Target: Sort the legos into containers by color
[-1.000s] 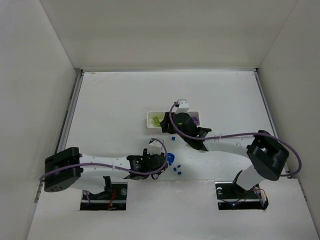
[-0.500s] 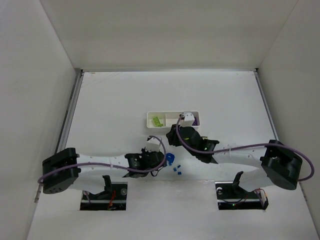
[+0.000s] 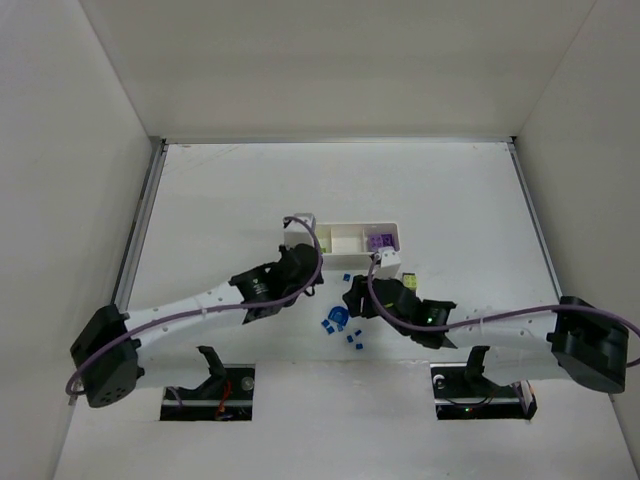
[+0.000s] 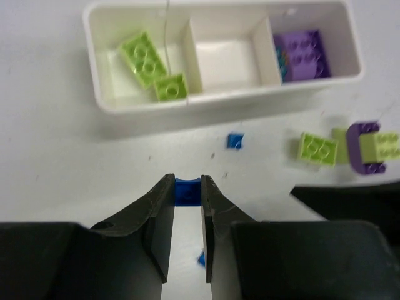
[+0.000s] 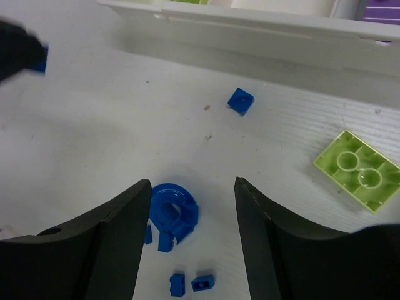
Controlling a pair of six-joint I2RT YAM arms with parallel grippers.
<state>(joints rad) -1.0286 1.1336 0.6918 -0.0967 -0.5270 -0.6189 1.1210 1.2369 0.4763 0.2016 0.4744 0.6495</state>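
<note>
The white tray (image 4: 219, 105) has three compartments: two lime green bricks (image 4: 152, 65) lie in the left one, the middle one is bare, and a purple brick (image 4: 304, 55) is in the right one. My left gripper (image 4: 187, 182) is shut on a small blue brick (image 4: 187, 191), just short of the tray (image 3: 398, 232). My right gripper (image 5: 192, 184) stands open over the table, and the round blue piece (image 5: 172, 209) lies beneath, clear of its left finger. Tiny blue bits (image 5: 190, 284) lie below it, and another (image 5: 240, 100) nearer the tray.
A loose lime green brick (image 4: 319, 150) and a purple arch on a green brick (image 4: 369, 147) lie on the table right of the tray's front. In the top view the two grippers (image 3: 306, 270) (image 3: 352, 298) are close together, with white walls around the table.
My left arm closed on the blue brick and carried it away from the blue pile toward the tray. My right arm drew back from the tray to the round blue piece.
</note>
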